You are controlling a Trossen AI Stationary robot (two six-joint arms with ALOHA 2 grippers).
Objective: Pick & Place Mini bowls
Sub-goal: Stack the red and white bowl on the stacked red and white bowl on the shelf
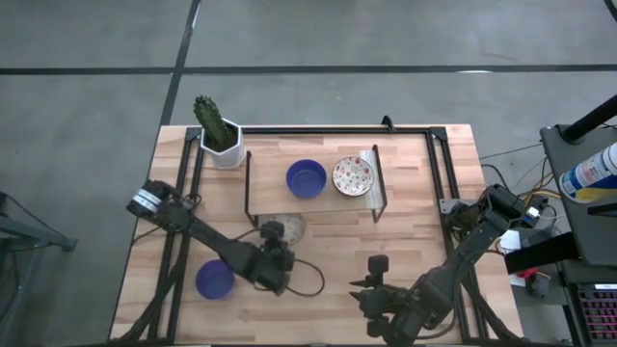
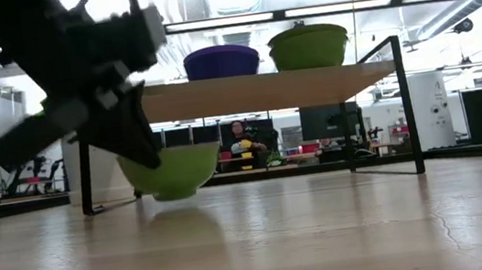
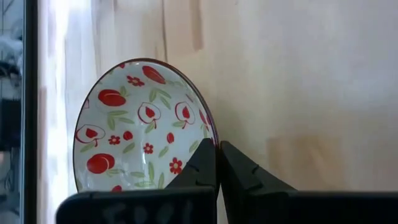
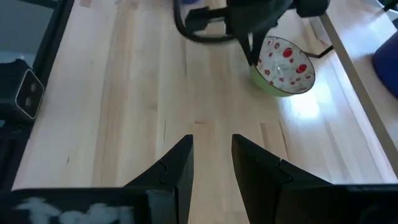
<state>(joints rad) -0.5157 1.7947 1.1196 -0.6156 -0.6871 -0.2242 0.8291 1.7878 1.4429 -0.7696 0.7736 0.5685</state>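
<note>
My left gripper (image 1: 277, 253) is shut on a white mini bowl with red floral pattern and a green outside (image 3: 140, 127), at mid-table in front of the rack; the same bowl (image 4: 283, 65) shows in the right wrist view. A deep blue mini bowl (image 1: 214, 280) rests on its base on the table near the left edge. On the rack's wooden shelf stand another blue bowl (image 1: 306, 178) and another patterned bowl (image 1: 353, 175). My right gripper (image 4: 211, 155) hovers open over bare table near the near edge, to the right of the held bowl. My left gripper pinches the patterned bowl's rim (image 3: 210, 138), with one finger (image 3: 200, 167) inside the bowl and the other (image 3: 241, 173) outside. The fingers come slanting down from the table's near-left side. In the low view the bowl (image 2: 172, 171) sits tilted and looks just clear of the table.
A black-framed rack with a wooden shelf (image 1: 371, 198) stands at the table's far middle. A white hexagonal cactus pot (image 1: 224, 145) sits at the far left corner. Black rails run along the table's left and right sides. People and equipment show in the room beyond.
</note>
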